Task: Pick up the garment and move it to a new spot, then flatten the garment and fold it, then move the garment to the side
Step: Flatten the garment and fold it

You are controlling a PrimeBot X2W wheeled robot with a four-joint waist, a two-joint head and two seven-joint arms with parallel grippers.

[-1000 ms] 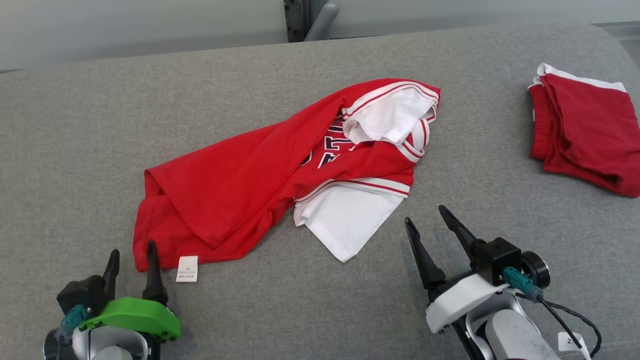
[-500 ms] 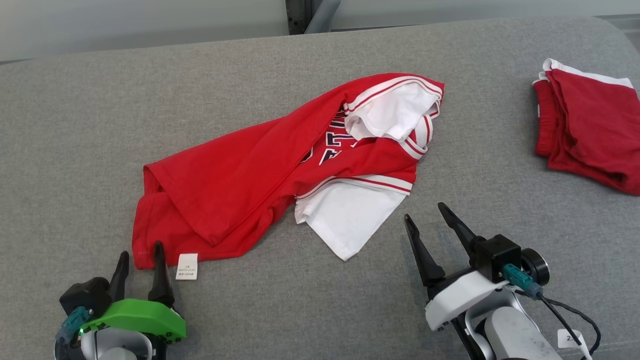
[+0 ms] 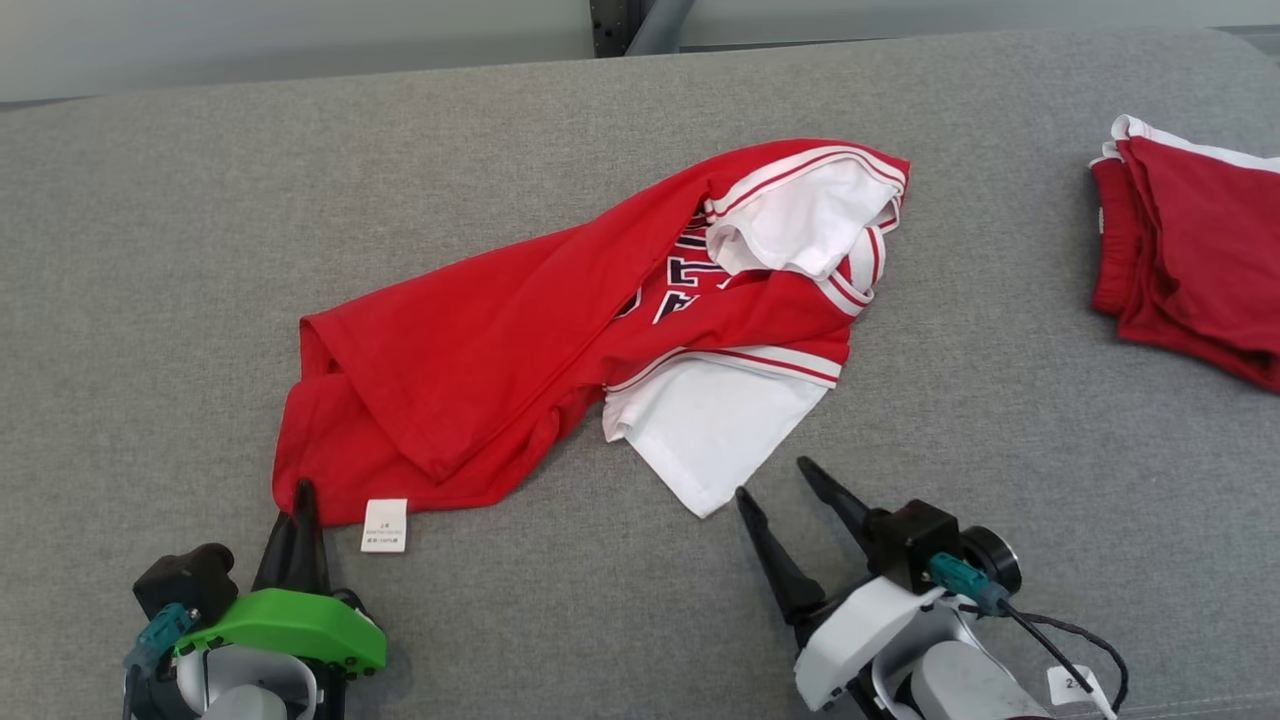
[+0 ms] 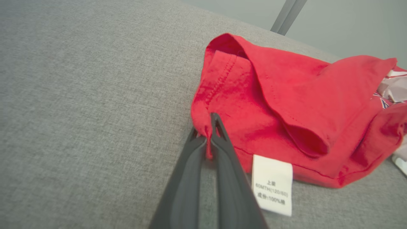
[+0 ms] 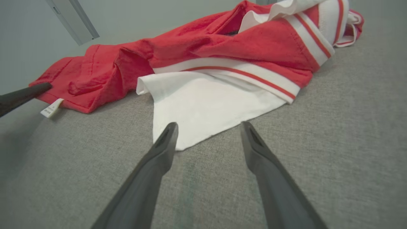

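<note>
Fingers [image 4: 222, 152] of the left gripper [image 3: 299, 492] are now pinching shut on the hem corner of the red garment [image 3: 480, 360], having stood apart just short of it a second ago. A white care label [image 4: 272, 184] is lying just right of them. The right gripper [image 3: 770, 478] is staying spread and empty, having edged closer to the white sleeve [image 5: 203, 108], whose tip is lying just beside its left fingertip.

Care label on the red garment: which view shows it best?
Left wrist view: the care label is close and face-on, with its print visible. Head view shows the label small, print unreadable; right wrist view shows a distant tilted sliver.
</note>
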